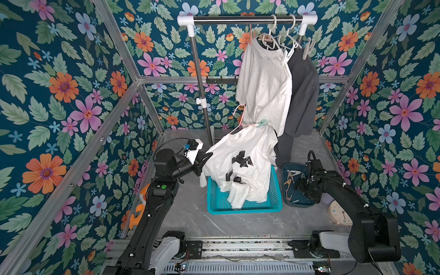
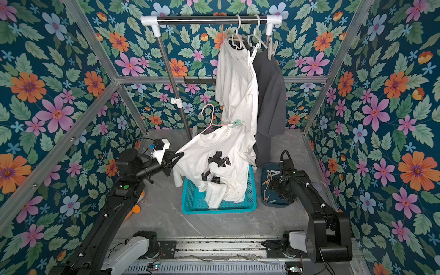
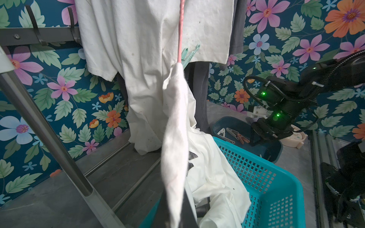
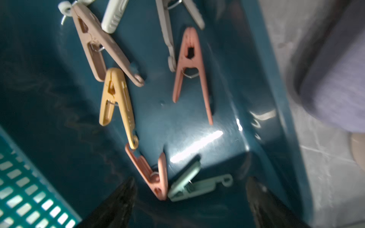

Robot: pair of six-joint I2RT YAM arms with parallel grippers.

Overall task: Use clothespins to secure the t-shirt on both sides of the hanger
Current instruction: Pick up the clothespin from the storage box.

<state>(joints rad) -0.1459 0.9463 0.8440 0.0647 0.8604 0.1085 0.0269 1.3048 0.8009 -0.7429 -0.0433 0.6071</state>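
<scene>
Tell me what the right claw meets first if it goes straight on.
Probably the mint-green clothespin just ahead of the right claw, with a pink clothespin beside it, on the dark teal tray; blur leaves depth unclear.

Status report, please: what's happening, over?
Left gripper shut on t-shirt shoulder. Right gripper open over clothespins in tray. Mint clothespin on hanger's other side. Nothing blocking.

The t-shirt [image 1: 240, 152] on its hanger [image 3: 180, 29] droops into the basket [image 1: 245, 209] at mid-table [image 1: 238, 226], the rack [image 1: 238, 19] stands behind, and the tray [image 1: 288, 166] holding the clothespins [image 4: 116, 102] lies just right of the basket, with what seems a clock [image 1: 339, 212] to the tray's right.
</scene>
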